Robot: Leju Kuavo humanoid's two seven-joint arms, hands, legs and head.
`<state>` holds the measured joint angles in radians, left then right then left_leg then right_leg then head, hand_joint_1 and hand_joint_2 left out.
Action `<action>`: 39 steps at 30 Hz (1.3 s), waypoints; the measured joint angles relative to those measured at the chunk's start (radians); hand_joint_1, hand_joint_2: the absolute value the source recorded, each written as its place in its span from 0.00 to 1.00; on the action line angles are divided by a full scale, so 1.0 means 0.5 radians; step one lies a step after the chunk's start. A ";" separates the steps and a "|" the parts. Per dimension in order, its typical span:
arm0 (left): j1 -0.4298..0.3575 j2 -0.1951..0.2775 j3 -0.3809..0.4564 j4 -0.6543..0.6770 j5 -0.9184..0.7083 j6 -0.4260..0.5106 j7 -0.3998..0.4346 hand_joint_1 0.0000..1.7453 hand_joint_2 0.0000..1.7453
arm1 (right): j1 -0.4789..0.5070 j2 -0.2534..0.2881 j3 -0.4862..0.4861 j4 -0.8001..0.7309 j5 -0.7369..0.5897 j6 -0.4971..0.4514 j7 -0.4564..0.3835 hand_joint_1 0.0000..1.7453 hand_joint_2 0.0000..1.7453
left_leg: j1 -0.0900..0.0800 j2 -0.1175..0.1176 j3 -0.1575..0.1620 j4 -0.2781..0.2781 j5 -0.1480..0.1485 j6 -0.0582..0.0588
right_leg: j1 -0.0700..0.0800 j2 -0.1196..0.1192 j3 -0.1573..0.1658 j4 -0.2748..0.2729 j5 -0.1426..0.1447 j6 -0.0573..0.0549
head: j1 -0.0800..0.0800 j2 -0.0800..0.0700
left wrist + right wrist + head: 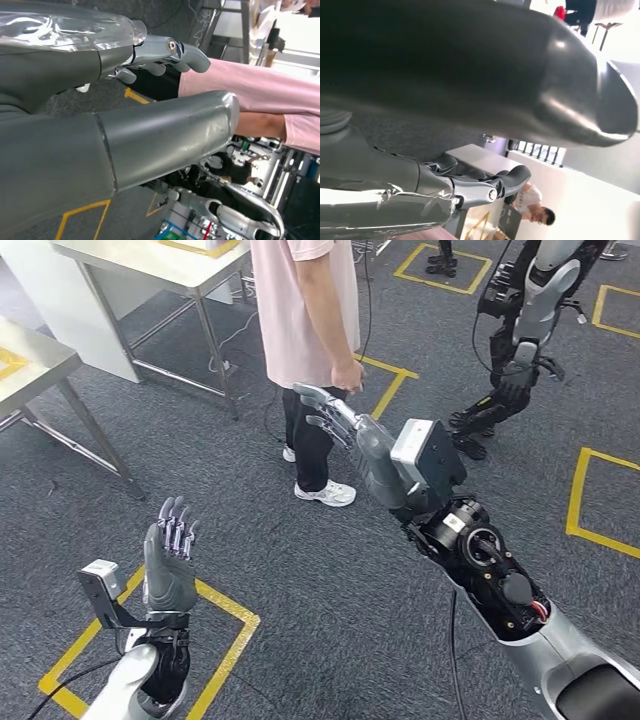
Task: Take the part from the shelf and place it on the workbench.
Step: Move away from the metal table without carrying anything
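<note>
Right robot hand [336,420] released near person [309,310], left robot hand [172,558] released over carpet [324,590]

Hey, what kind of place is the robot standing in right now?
Probably a robotics lab or test hall. The grey carpet carries yellow tape squares, another humanoid robot stands across the floor, and metal-legged workbenches line the left side. A person in a pink shirt stands near the right hand.

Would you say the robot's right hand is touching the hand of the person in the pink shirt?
Cannot tell. In the head view the right hand reaches close under the person's hand, fingertips near it, but neither a gap nor contact shows plainly.
</note>
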<state>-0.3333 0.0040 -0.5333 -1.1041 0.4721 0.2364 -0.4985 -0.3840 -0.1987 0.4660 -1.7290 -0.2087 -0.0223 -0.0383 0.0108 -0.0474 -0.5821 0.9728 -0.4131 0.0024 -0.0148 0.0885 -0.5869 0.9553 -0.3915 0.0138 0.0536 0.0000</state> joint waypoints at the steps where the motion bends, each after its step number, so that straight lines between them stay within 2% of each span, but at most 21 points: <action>1: 0.002 0.002 0.000 -0.003 -0.001 0.001 0.000 0.00 0.00 | -0.005 0.000 0.003 0.007 0.000 0.004 -0.004 0.00 0.00 | -0.003 0.000 0.006 -0.018 -0.001 0.007 | 0.000 0.016 -0.006 0.001 0.002 0.012 | 0.000 0.000; 3: 0.006 0.002 0.000 -0.010 -0.003 0.002 -0.001 0.00 0.00 | -0.010 0.000 0.007 0.020 0.000 0.009 -0.010 0.00 0.00 | -0.006 0.036 0.008 -0.024 0.007 0.029 | -0.004 0.029 -0.015 0.000 0.004 0.036 | 0.002 0.000; 5: 0.007 -0.001 0.000 -0.020 -0.006 -0.002 -0.002 0.00 0.00 | -0.021 0.000 0.009 0.029 0.000 0.011 -0.018 0.00 0.00 | -0.003 0.070 0.015 -0.039 0.015 0.054 | -0.003 -0.042 -0.052 0.078 -0.048 0.056 | 0.014 0.000; 8: 0.015 -0.001 0.000 -0.025 -0.010 -0.015 -0.009 0.00 0.00 | -0.037 0.000 0.013 0.043 0.000 0.014 -0.022 0.00 0.00 | -0.006 0.124 0.018 -0.044 0.014 0.071 | -0.006 -0.148 -0.226 0.466 -0.241 0.077 | 0.038 0.000; 10: 0.020 0.001 0.000 -0.025 -0.013 -0.020 -0.014 0.00 0.00 | -0.037 0.000 0.018 0.055 0.000 0.014 -0.022 0.00 0.00 | -0.008 0.161 0.019 -0.043 0.012 0.071 | -0.009 -0.159 -0.288 0.604 -0.272 0.083 | 0.049 0.000; 12: 0.020 -0.002 0.000 -0.025 -0.014 -0.022 -0.017 0.00 0.00 | -0.039 0.000 0.023 0.063 0.000 0.014 -0.023 0.00 0.00 | -0.008 0.198 0.026 -0.041 0.006 0.065 | -0.008 -0.180 -0.194 0.431 -0.164 0.077 | 0.060 0.000; 14: 0.016 -0.004 0.000 -0.026 -0.015 -0.023 -0.019 0.00 0.00 | -0.047 0.000 0.025 0.068 -0.001 0.014 -0.024 0.00 0.00 | -0.017 0.231 0.034 -0.035 -0.004 0.052 | 0.006 -0.267 -0.046 0.145 -0.057 0.061 | 0.072 0.000; 16: 0.012 -0.005 0.000 -0.027 -0.017 -0.028 -0.022 0.00 0.00 | -0.051 0.000 0.025 0.072 -0.001 0.011 -0.027 0.00 0.00 | -0.029 0.264 0.039 -0.032 -0.011 0.036 | 0.024 -0.312 0.011 0.017 -0.030 0.039 | 0.067 0.000; 18: 0.009 -0.008 0.000 -0.027 -0.019 -0.035 -0.023 0.00 0.00 | -0.048 0.000 0.025 0.075 -0.001 0.007 -0.028 0.00 0.00 | -0.032 0.296 0.044 -0.035 -0.017 0.017 | 0.026 -0.267 0.009 0.008 -0.023 0.015 | 0.052 0.000; 20: 0.002 -0.011 0.000 -0.029 -0.022 -0.041 -0.024 0.00 0.00 | -0.047 0.000 0.025 0.074 0.000 0.001 -0.030 0.00 0.00 | -0.022 0.238 0.024 0.028 -0.067 -0.006 | 0.017 -0.222 0.012 -0.003 -0.011 -0.008 | 0.037 0.000; 22: 0.001 -0.009 0.000 -0.031 -0.025 -0.044 -0.025 0.00 0.00 | -0.044 0.000 0.025 0.073 0.000 -0.007 -0.029 0.00 0.00 | -0.012 0.139 -0.078 0.257 -0.190 -0.020 | 0.012 -0.180 0.010 -0.008 -0.003 -0.026 | 0.020 0.000; 24: 0.008 -0.005 0.000 -0.031 -0.027 -0.045 -0.025 0.00 0.00 | -0.034 0.000 0.026 0.073 0.001 -0.015 -0.024 0.00 0.00 | -0.011 0.107 -0.217 0.527 -0.293 -0.024 | 0.013 -0.134 0.004 -0.008 0.000 -0.034 | 0.011 0.000; 25: 0.011 -0.003 0.000 -0.031 -0.028 -0.045 -0.024 0.00 0.00 | -0.028 0.000 0.026 0.073 0.002 -0.017 -0.022 0.00 0.00 | -0.011 0.104 -0.251 0.582 -0.294 -0.023 | 0.014 -0.108 0.003 -0.007 0.001 -0.035 | 0.008 0.000; 27: 0.012 -0.002 0.000 -0.031 -0.030 -0.045 -0.023 0.00 0.00 | -0.022 0.000 0.025 0.073 0.003 -0.020 -0.017 0.00 0.00 | -0.011 0.093 -0.201 0.449 -0.184 -0.012 | 0.014 -0.054 0.004 -0.005 0.003 -0.035 | 0.005 0.000; 29: 0.010 -0.002 0.000 -0.031 -0.033 -0.045 -0.019 0.00 0.00 | -0.020 0.000 0.025 0.073 0.003 -0.022 -0.015 0.00 0.00 | -0.010 0.031 -0.062 0.148 -0.042 0.006 | 0.015 -0.008 0.003 0.000 0.003 -0.028 | 0.001 0.000; 31: 0.008 -0.003 0.000 -0.032 -0.037 -0.047 -0.013 0.00 0.00 | -0.015 0.000 0.023 0.073 0.004 -0.023 -0.013 0.00 0.00 | -0.012 -0.012 0.010 -0.015 0.006 0.018 | 0.013 0.031 -0.008 0.002 0.006 -0.010 | -0.001 0.000; 33: 0.007 -0.006 0.000 -0.035 -0.040 -0.054 -0.008 0.00 0.00 | 0.000 0.000 0.019 0.072 0.007 -0.025 -0.011 0.00 0.00 | -0.014 0.015 0.018 -0.037 0.008 0.028 | 0.007 0.065 -0.016 -0.006 0.012 0.018 | -0.001 0.000; 34: 0.006 -0.010 0.000 -0.035 -0.041 -0.057 -0.007 0.00 0.00 | 0.009 -0.001 0.014 0.071 0.010 -0.026 -0.009 0.00 0.00 | -0.011 0.034 0.025 -0.049 0.013 0.037 | 0.008 0.058 -0.019 -0.002 0.008 0.028 | -0.001 0.000; 36: 0.003 -0.022 0.000 -0.037 -0.042 -0.061 -0.005 0.00 0.00 | 0.019 -0.002 0.003 0.065 0.012 -0.029 -0.007 0.00 0.00 | -0.003 0.074 0.043 -0.076 0.024 0.057 | 0.014 -0.023 -0.065 0.105 -0.061 0.048 | 0.016 0.000; 38: 0.004 -0.026 0.000 -0.037 -0.043 -0.063 -0.002 0.00 0.00 | 0.028 -0.002 -0.005 0.062 0.012 -0.032 -0.005 0.00 0.00 | -0.004 0.113 0.049 -0.083 0.023 0.069 | 0.009 -0.121 -0.186 0.376 -0.200 0.066 | 0.036 0.000; 39: 0.006 -0.026 0.000 -0.037 -0.043 -0.063 0.000 0.00 0.00 | 0.035 -0.002 -0.007 0.062 0.012 -0.033 -0.003 0.00 0.00 | -0.005 0.134 0.050 -0.083 0.021 0.071 | 0.003 -0.141 -0.251 0.512 -0.256 0.075 | 0.041 0.000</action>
<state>-0.3305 -0.0089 -0.5333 -1.1227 0.4505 0.2049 -0.4986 -0.3666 -0.1999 0.4624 -1.6979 -0.2026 -0.0388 -0.0400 0.0082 0.0193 -0.5572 0.9315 -0.4026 0.0379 -0.0135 0.0179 -0.7124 1.2116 -0.5196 0.0514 0.0742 0.0000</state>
